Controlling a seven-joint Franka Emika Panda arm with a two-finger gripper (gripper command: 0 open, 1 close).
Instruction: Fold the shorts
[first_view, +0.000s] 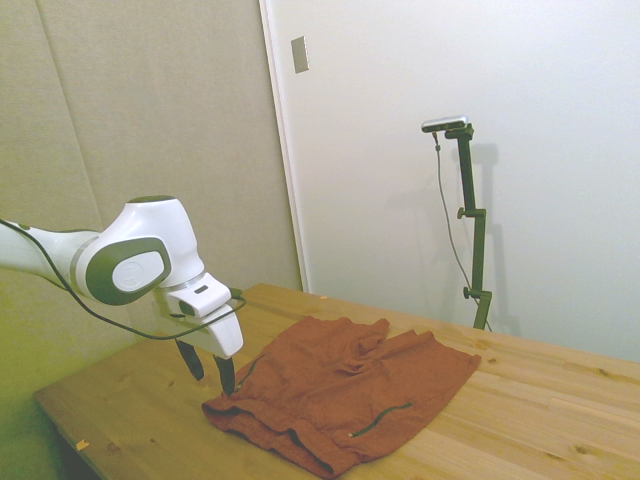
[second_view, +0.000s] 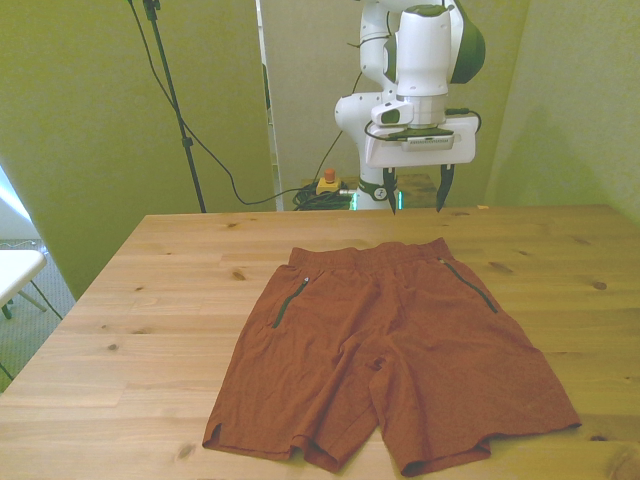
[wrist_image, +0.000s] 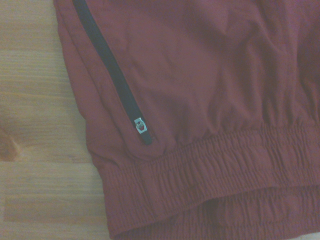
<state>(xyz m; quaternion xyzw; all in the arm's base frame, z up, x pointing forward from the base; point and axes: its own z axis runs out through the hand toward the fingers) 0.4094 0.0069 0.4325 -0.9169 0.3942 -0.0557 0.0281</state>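
Spread flat on the wooden table (second_view: 150, 300), the shorts (second_view: 390, 350) lie with leg hems at the near edge and the gathered waistband (wrist_image: 225, 165) toward the far edge. Above the waistband hangs the gripper (second_view: 417, 189), fingers apart, grasping nothing.

The wooden table (second_view: 130, 330) lies bare on every side of the shorts (second_view: 390, 350), with a wide strip on the front view's left, a narrower one on the front view's right, and a band between the waistband (second_view: 385, 252) and the far edge. The shorts lie flat, both legs spread toward the near edge, so nothing rises from the surface there. The gripper (second_view: 417, 190) hangs above the far edge with its fingers apart, clear air beneath it down to the waistband. In the side view the gripper (first_view: 208, 372) stands just beside the cloth's nearest corner, not touching it.
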